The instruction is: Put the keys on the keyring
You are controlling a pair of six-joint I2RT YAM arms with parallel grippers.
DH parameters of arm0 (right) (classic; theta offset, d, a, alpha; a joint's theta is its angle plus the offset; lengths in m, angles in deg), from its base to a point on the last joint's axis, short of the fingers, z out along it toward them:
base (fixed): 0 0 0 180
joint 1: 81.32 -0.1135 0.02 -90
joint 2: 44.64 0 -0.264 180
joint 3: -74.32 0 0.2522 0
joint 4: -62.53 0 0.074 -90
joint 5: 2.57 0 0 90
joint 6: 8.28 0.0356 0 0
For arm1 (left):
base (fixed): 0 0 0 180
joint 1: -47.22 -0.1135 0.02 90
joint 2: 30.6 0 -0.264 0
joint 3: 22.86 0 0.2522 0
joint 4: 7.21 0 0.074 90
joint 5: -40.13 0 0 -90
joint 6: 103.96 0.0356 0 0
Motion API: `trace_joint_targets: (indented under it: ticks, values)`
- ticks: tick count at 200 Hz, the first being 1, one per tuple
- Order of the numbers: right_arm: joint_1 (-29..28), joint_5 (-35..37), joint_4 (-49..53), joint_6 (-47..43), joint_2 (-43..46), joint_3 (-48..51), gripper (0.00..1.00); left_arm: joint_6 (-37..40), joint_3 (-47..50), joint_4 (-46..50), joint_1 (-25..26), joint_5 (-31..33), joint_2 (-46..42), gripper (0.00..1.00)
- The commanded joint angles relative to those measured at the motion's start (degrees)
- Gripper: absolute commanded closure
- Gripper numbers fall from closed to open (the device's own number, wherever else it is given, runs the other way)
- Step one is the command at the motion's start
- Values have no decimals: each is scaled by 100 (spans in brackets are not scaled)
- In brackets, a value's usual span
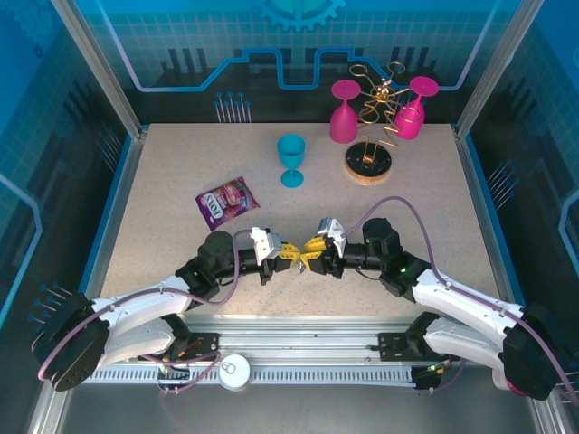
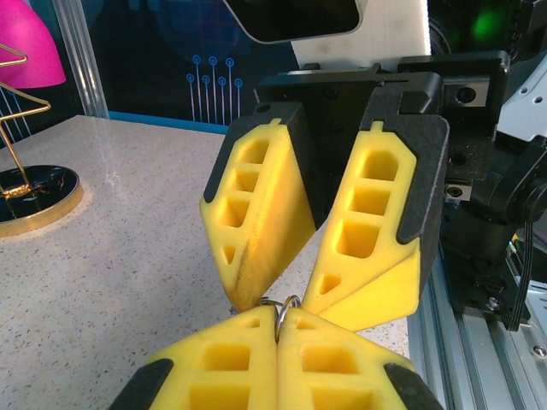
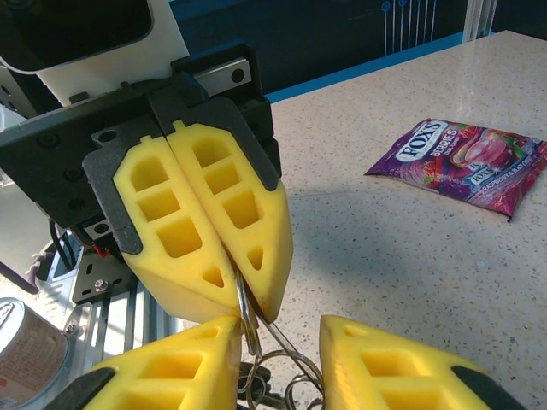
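My two grippers meet tip to tip above the table's near middle. The left gripper (image 1: 288, 254) (image 2: 280, 323) is shut on a thin silver ring (image 2: 289, 309) of the keyring, pinched edge-on between its yellow pads. From that ring a cluster of wire rings (image 3: 286, 369) hangs down between the fingers of my right gripper (image 1: 312, 246) (image 3: 278, 335), which stands open around them without pinching. A dark piece (image 3: 259, 395) shows below the rings; whether it is the loop or the key's black tag I cannot tell. The silver key itself is hidden.
A purple candy bag (image 1: 227, 199) (image 3: 466, 161) lies left of centre. A blue goblet (image 1: 291, 159) stands behind the grippers. At the back right, two pink goblets (image 1: 344, 113) (image 1: 412, 108) flank a gold wire stand (image 1: 369, 158) (image 2: 26, 195).
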Motion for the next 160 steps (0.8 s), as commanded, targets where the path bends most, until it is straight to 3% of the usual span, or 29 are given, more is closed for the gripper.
trace_joint_targets:
  ticks: [1, 14, 32, 72, 99, 105, 111, 115, 153, 160]
  values:
    - [-66, -158, -333, -97, -104, 40, 73, -155, -165, -463, 38, -249, 70, 100]
    - [-66, -256, -415, -142, -188, -21, 80, -210, -163, -531, 35, -265, 110, 100]
    - [-66, -365, -326, -295, -277, -159, 100, -202, -175, -500, 32, -260, 135, 100]
    - [53, -290, 872, -914, -194, -555, 100, 347, -238, 470, 31, 7, 123, 100]
    - [58, -324, 1722, -1331, -288, -908, 100, 746, -422, 1200, 78, 98, 176, 90]
    - [59, -319, 1878, -1404, -318, -973, 100, 854, -472, 1367, 82, 100, 179, 91]
    - [58, -320, 2009, -1454, -346, -1040, 100, 941, -523, 1531, 84, 94, 170, 100]
    - [63, -327, 2082, -1481, -371, -1074, 100, 996, -551, 1611, 89, 94, 170, 100]
    - [120, -164, 1930, -958, -257, -944, 100, 922, -449, 1495, 99, 230, 69, 100]
    - [172, -129, 1769, -723, -145, -795, 91, 826, -404, 1350, 92, 240, 39, 100]
